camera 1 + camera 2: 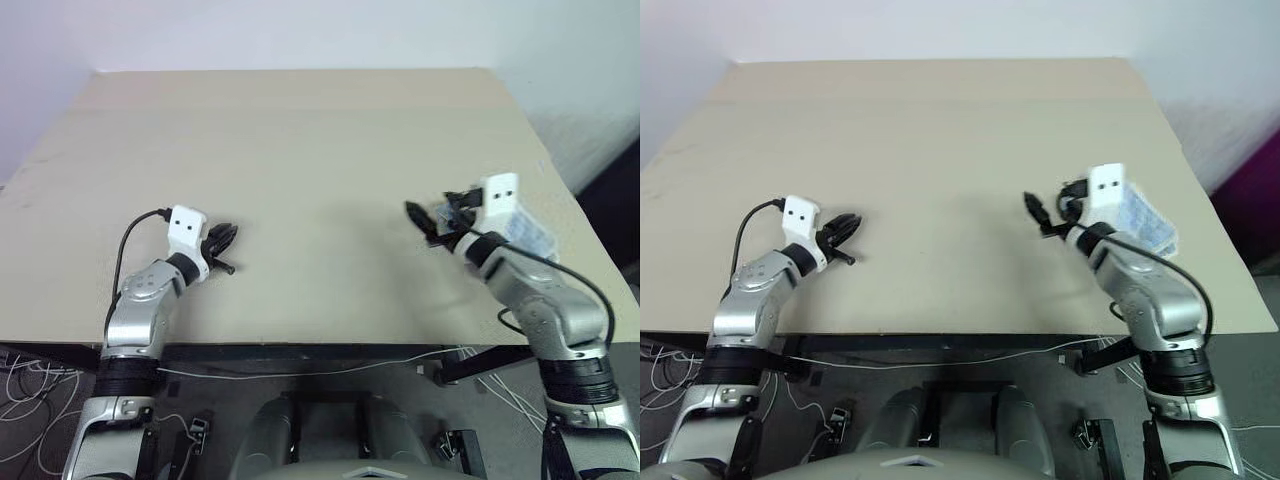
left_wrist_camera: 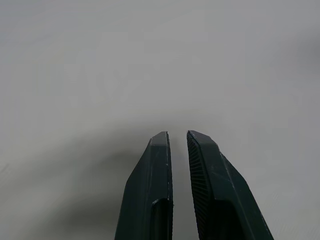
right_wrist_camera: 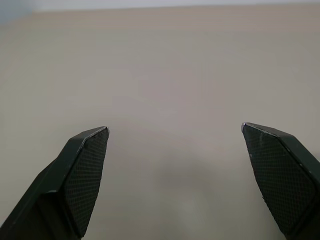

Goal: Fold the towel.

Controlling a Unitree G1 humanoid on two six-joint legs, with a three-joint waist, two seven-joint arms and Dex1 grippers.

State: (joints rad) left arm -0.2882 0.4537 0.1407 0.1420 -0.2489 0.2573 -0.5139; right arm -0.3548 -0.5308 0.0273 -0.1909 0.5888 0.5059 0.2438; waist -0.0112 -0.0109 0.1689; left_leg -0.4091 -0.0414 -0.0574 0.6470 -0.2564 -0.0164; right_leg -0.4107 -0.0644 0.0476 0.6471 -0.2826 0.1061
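Light blue, thin terry-cloth towel (image 1: 1148,224) is lying flat at the beige tabletop's (image 1: 940,140) four o'clock, behind the released right pincer (image 1: 1050,213); left pincer (image 1: 843,230) clenched empty; best checking it before folding.

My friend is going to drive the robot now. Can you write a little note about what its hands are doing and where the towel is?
Left gripper: fingers nearly shut, with a thin gap and nothing between them, low over the table near its front left.
Right gripper: fingers wide open, holding nothing, above the table's right side.
Towel: a light blue, flat piece at the table's right edge, partly hidden behind the right wrist. Whether it is folded cannot be told.
Done: cannot be told.
Left: check the towel, then fold it if needed.
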